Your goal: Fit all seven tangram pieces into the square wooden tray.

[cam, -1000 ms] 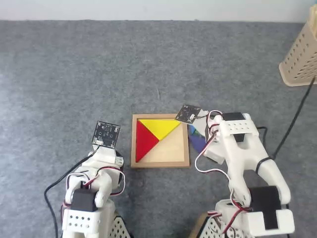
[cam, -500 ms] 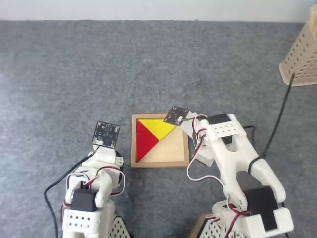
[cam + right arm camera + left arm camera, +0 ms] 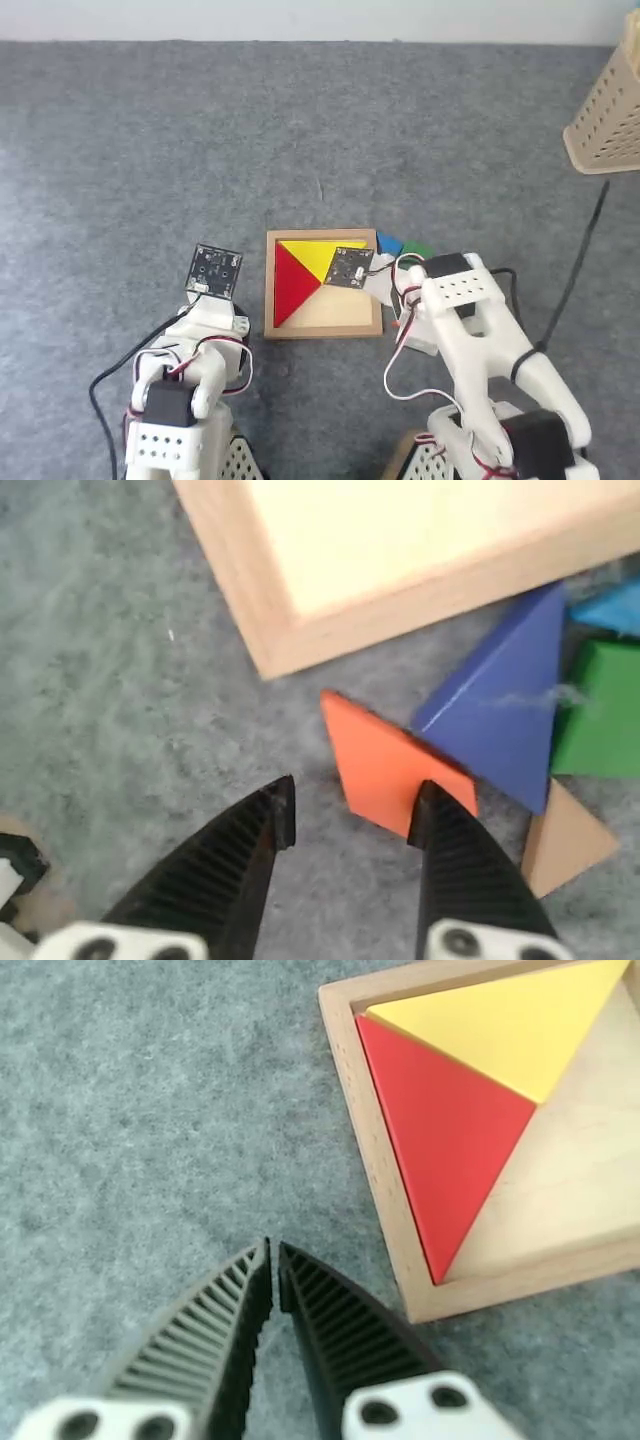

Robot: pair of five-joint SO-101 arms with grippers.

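Observation:
The square wooden tray [image 3: 325, 328] lies mid-table and holds a red triangle [image 3: 292, 283] and a yellow triangle [image 3: 315, 256]. My left gripper [image 3: 273, 1251] is shut and empty over the carpet, just off the tray's rim [image 3: 372, 1135] beside the red triangle [image 3: 446, 1132]. My right gripper [image 3: 353, 794] is open low over the carpet outside the tray's corner [image 3: 300, 630], with an orange piece [image 3: 383, 768] between its fingers. Beside it lie a dark blue triangle [image 3: 502, 715], a green piece [image 3: 603, 706], a light blue piece [image 3: 612, 607] and a tan triangle [image 3: 562, 846].
A perforated beige holder [image 3: 608, 112] stands at the far right edge. The right arm [image 3: 455, 300] leans over the tray's right side, with a blue piece [image 3: 389, 243] and a green piece [image 3: 418, 250] just beyond it. Grey carpet stretches open behind the tray.
The right arm has swung left and drawn back toward its base, its wrist now over the tray's right rim, uncovering the blue and green pieces. The left arm has not moved.

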